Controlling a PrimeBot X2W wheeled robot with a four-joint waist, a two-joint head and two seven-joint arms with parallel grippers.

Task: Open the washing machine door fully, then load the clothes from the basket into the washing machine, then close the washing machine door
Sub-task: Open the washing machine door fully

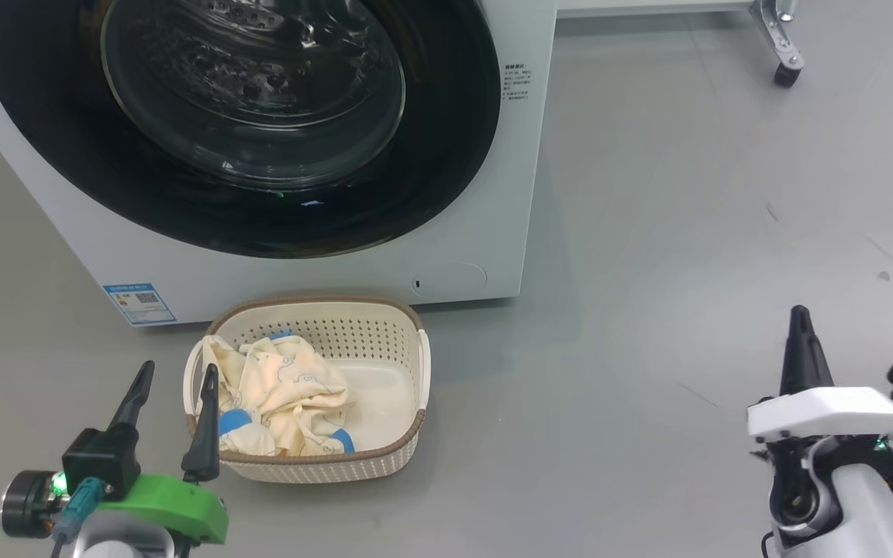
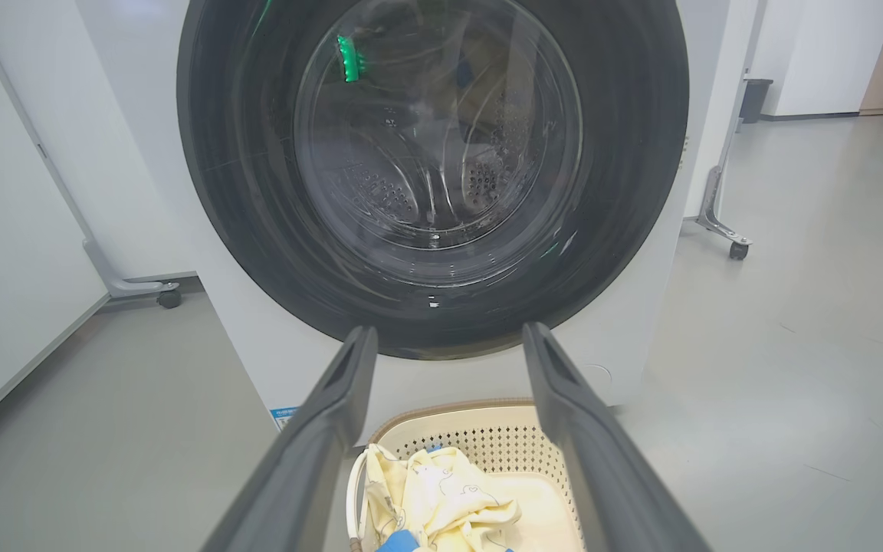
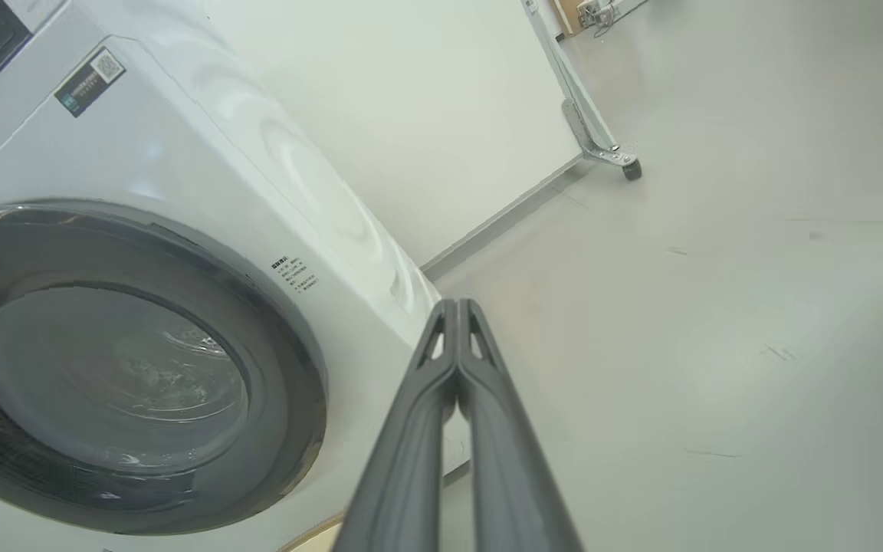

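Washing machine door (image 1: 253, 93), round black-rimmed glass, closed: opening step pending. Left tool (image 1: 179, 368) spread wide, right tool (image 1: 801, 312) pinched together, both empty; next, catch the door's edge.

Your left gripper (image 1: 179, 366) has a bright green base, long black pointy fingers (image 1: 202, 422) and a blue-green cable (image 1: 74, 508). Your right gripper (image 1: 801, 314) has a white base.

The washing machine (image 1: 520, 155) stands on the floor (image 1: 648, 256), with the washing machine door (image 1: 253, 101) flat against its front. The basket (image 1: 338, 335) sits on the floor just before it, at 6 o'clock. The clothes (image 1: 284, 387) lie in the basket's 9 o'clock half. The left claw (image 1: 179, 368) is at the basket's 8 o'clock, and the right claw (image 1: 799, 314) is well apart at 3 o'clock.
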